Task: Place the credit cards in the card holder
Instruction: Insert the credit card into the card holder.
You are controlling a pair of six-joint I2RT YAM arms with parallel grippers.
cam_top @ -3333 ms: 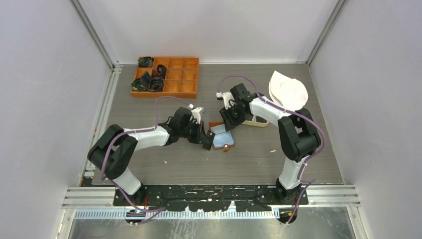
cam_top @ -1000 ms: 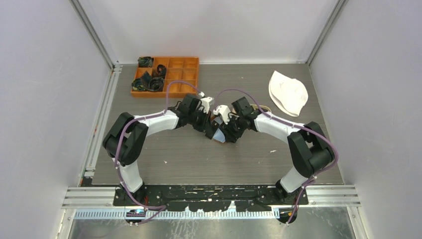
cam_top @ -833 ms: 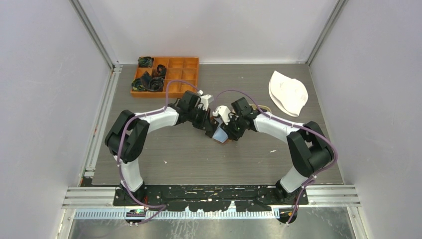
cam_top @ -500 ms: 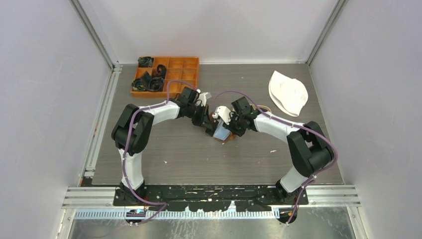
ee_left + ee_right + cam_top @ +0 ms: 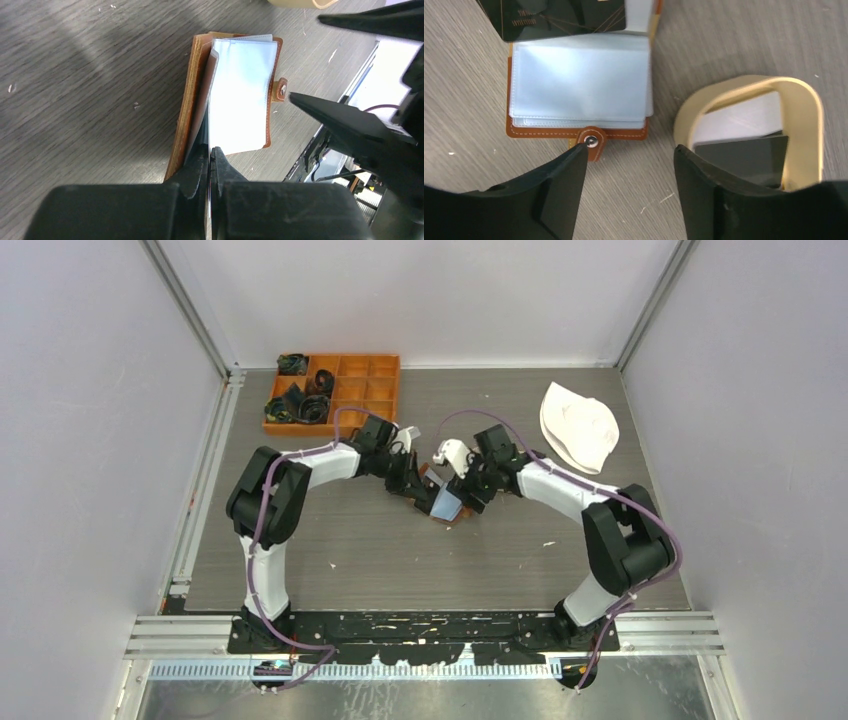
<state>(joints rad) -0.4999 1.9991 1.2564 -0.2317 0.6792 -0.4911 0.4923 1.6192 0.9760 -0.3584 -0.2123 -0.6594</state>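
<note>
Left claw (image 5: 211, 151) is shut on a black card (image 5: 559, 17); the open wallet (image 5: 186, 100) has its sleeves (image 5: 242, 95) just ahead. Right claw (image 5: 630, 150) is spread and empty above the clasp (image 5: 590, 142), with the tray (image 5: 749, 84) of more cards (image 5: 744, 152) beyond. Likely step: insertion. Next, align the card with a sleeve mouth.

Top external: high above and behind the arm bases (image 5: 420, 632), facing steeply down; whole table (image 5: 330, 545) in frame, the card holder (image 5: 446, 504) small near mid-frame.
Left wrist: very close, low beside the card holder's spine, facing across it to the clasp.
Right wrist: close above the card holder's clasp edge, facing down; tray (image 5: 749, 92) just beside it.
Shared: card holder in all three; tray rim in both wrist views.
</note>
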